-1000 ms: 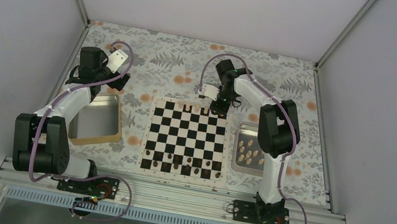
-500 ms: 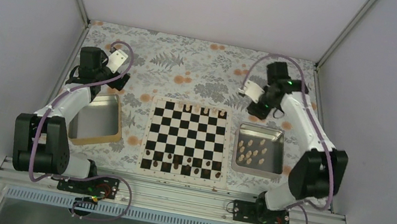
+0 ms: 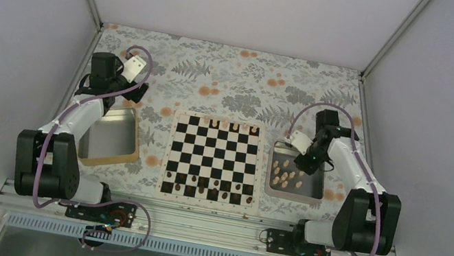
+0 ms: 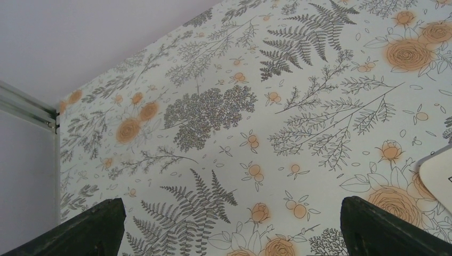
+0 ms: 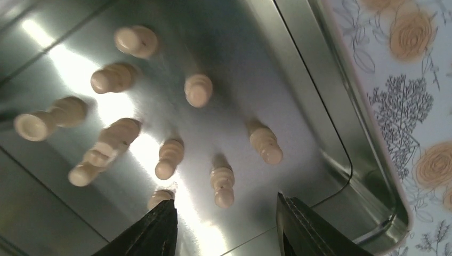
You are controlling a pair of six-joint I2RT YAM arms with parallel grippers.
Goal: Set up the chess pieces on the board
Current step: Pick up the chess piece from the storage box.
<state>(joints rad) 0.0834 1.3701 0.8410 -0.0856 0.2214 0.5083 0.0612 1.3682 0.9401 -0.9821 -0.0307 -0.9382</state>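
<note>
Our right gripper (image 5: 224,212) half open, empty. Chess pieces (image 5: 222,184) lie just ahead in tray (image 5: 333,136): tiny, light, smooth, rolly. We pinch 1 round middle. Left gripper (image 4: 229,226) spread wide.

Your table cover (image 4: 213,106) was off-white, printed with grey ferns and orange roses. The board (image 3: 212,159) showed black and white checks inside a thin pale border. The chess pieces (image 5: 169,158) were pale tan against the bright steel of the right tray (image 5: 304,90). Dark brown chessmen (image 3: 203,190) stood on the board's near rows. The left tray (image 3: 136,144) had a tan rim. Your left arm (image 3: 76,120) and right arm (image 3: 351,163) were white and black, with purple cables (image 3: 143,51). The walls (image 3: 11,29) were pale lilac-grey.
</note>
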